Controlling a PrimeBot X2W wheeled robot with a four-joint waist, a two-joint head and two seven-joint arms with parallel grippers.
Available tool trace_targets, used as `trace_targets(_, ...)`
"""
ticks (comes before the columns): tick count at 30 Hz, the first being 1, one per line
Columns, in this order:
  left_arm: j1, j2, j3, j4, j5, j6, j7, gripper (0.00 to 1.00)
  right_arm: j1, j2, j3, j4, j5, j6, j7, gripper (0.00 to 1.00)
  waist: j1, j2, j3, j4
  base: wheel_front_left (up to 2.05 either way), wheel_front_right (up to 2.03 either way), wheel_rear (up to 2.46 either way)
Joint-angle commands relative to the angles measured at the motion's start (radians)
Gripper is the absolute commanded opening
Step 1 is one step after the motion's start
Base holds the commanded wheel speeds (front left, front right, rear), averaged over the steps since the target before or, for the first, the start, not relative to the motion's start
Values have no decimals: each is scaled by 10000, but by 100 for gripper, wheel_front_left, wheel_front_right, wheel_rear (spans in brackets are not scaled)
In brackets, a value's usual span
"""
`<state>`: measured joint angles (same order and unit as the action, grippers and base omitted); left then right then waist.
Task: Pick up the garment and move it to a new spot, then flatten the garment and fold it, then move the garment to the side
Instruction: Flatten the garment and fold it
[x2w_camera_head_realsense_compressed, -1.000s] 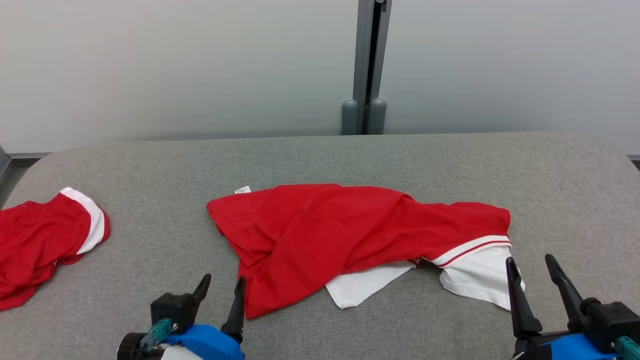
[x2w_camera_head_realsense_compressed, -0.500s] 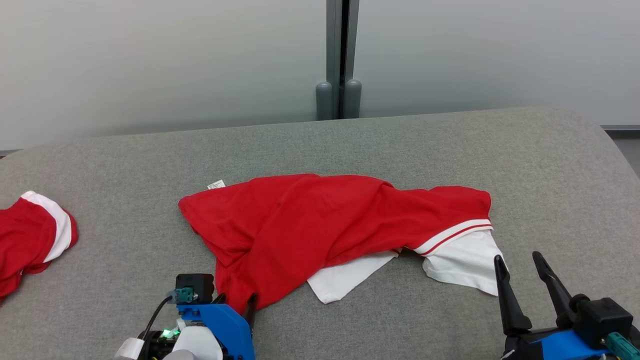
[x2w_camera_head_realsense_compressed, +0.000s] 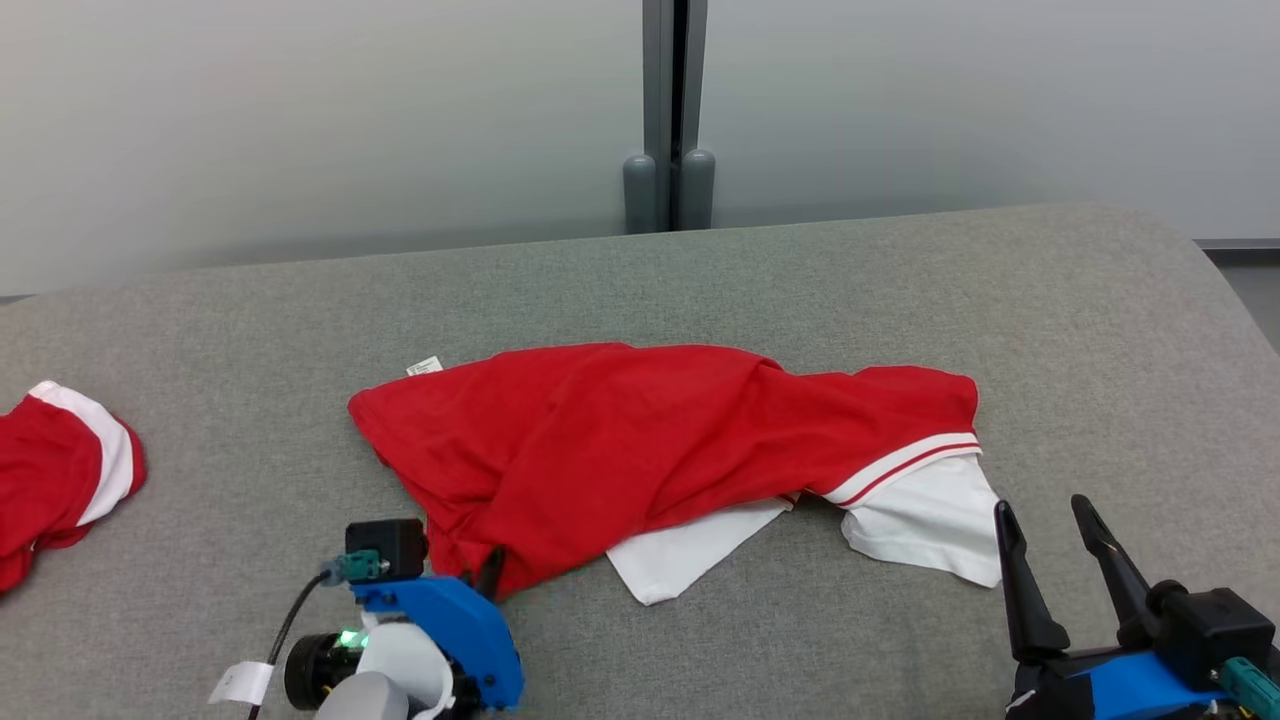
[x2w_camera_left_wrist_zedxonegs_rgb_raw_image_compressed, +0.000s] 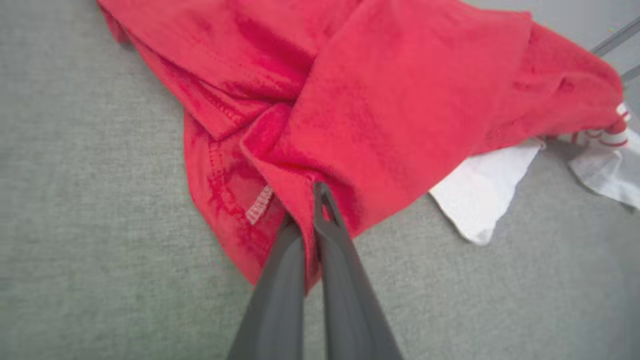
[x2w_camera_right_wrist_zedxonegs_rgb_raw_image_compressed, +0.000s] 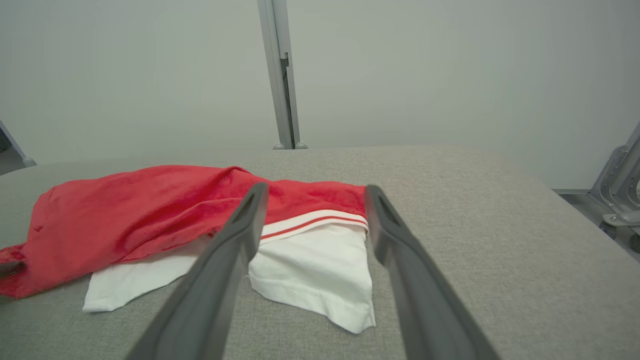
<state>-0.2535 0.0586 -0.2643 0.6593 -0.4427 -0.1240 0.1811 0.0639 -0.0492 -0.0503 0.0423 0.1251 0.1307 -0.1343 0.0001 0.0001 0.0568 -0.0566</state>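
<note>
Far left, at the left edge of the grey padded fabric worktop (x2w_camera_head_realsense_compressed: 250, 320): a second crumpled red cloth piece with a white band (x2w_camera_head_realsense_compressed: 60, 470), well apart from the work and best left alone.

Next, near the front edge and left of centre: the left claw (x2w_camera_head_realsense_compressed: 490, 572), pinched fully together on the near-left corner of the crumpled red knit garment with white sleeves (x2w_camera_head_realsense_compressed: 650, 440). Seen along its own fingers (x2w_camera_left_wrist_zedxonegs_rgb_raw_image_compressed: 306, 210), grips a doubled red fold just beside the stitched hem (x2w_camera_left_wrist_zedxonegs_rgb_raw_image_compressed: 216, 165), apparently catching more than one layer.

Across the middle of the worktop, from left of centre to right of centre: the garment itself, bunched and rucked, with a small white tag (x2w_camera_head_realsense_compressed: 424, 366) at its far-left corner and white sleeve cloth showing from under the red along the front.

Probably light, limp and a little clingy on the fabric surface. No stiffness to keep a shape, so likely to drag and fold over itself when raised by one corner. Better taken at two well-separated points, on hems or seams, for thicker and less slippery cloth.

Towards the front-right corner: the right claw (x2w_camera_head_realsense_compressed: 1042, 508), spread wide and holding nothing, poised just beside the near edge of the white sleeve (x2w_camera_head_realsense_compressed: 930, 530). A fair place for the second hold.
</note>
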Motion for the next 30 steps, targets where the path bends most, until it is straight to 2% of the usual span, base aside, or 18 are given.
trace_targets(1, 13, -4, 101, -376, -285, -74, -255, 0, -52, -25, -78, -46, 72, 1, -3, 100, -1, -1, -10, 79, 0, 0, 0)
trace_targets(4, 306, -12, 29, -1576, -1097, -92, -558, 0, -10, -20, -83, -111, 103, 1, 24, 100, -1, -1, -45, 251, 0, 0, 0)
trace_targets(8, 930, 180, -54, -3872, -2330, -90, -476, 0, 32, -23, -135, -152, 124, 1, 27, 100, -1, -1, -63, 470, 0, 0, 0)
trace_targets(14, 2133, 488, -10, -7283, -3773, -86, 353, 0, 46, -23, -113, -105, 178, 1, -21, 100, -1, -1, 0, 626, 0, 0, 0)
trace_targets(17, 2606, 794, 37, -8154, -3984, 237, 936, 0, 18, -23, -64, -68, 226, 1, -53, 100, -1, -1, 37, 621, 0, 0, 0)
trace_targets(18, 2700, 961, 78, -8195, -3840, 414, 1101, 0, -3, -21, -42, -57, 237, 1, -62, 100, -1, -1, 60, 608, 0, 0, 0)
trace_targets(19, 2700, 961, 78, -8195, -3840, 414, 1101, 0, -3, -21, -42, -57, 237, 1, -62, 100, -1, -1, 60, 608, 0, 0, 0)
trace_targets(22, 2539, 1349, 191, -7669, -3113, 950, 1164, 0, -119, -23, -2, -29, 249, 1, -77, 100, -1, -1, 170, 545, 0, 0, 0)
trace_targets(24, 2160, 1584, 184, -6938, -2367, 1300, 950, 0, -209, -23, 37, -33, 244, 1, -85, 100, -1, -1, 282, 484, 0, 0, 0)
trace_targets(29, 1119, 1600, -107, -4702, -1067, 1852, 326, 0, -393, -24, 169, -60, 211, 1, -78, 100, -1, -1, 611, 312, 0, 0, 0)
trace_targets(30, 858, 1518, -120, -4352, -950, 1899, 109, 14, -450, -21, 212, -68, 215, 3, -56, 100, -1, -1, 683, 272, 0, 0, 0)
